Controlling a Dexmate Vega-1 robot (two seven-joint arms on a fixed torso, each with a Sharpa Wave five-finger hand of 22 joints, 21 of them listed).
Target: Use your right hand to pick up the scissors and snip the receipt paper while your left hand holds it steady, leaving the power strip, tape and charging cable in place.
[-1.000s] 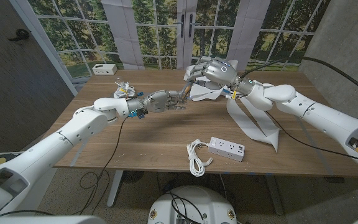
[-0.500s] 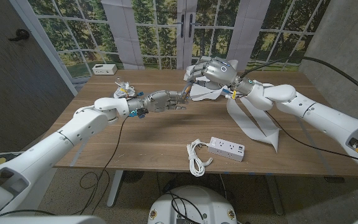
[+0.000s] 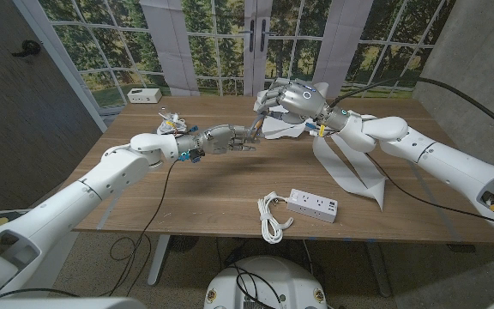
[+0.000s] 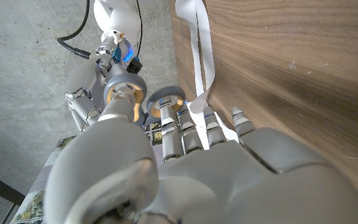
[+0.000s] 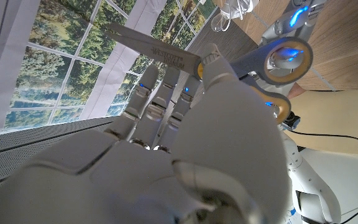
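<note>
The scissors [image 5: 166, 53] are already up off the table, carried in the right hand [image 3: 292, 99] over the far middle of the tabletop [image 3: 221, 184]; from the right wrist camera the fingers wrap the pivot end, with the grey-and-yellow loop handles [image 5: 284, 59] sticking out to one side and the steel blades running straight out the other way, so the long axis lies across the hand. They look stiff and fairly light, metal with smooth plastic loops, and I'd judge the loops the only sensible place to grip if the blades are to work; whether the blades are parted I cannot tell. The receipt paper [image 3: 350, 167] is the opposite sort of thing: thin, limp, easily creased or torn, a long white strip trailing from near the right hand down toward the right front edge of the tabletop. The left hand [image 3: 225, 137] reaches in from the left, fingers stretched toward the scissors, and its wrist view shows the handle loops of the scissors at its fingertips [image 4: 211, 118], though a firm pinch isn't plain. The power strip [image 3: 312, 204] and charging cable [image 3: 270, 215] lie near the front edge.
</note>
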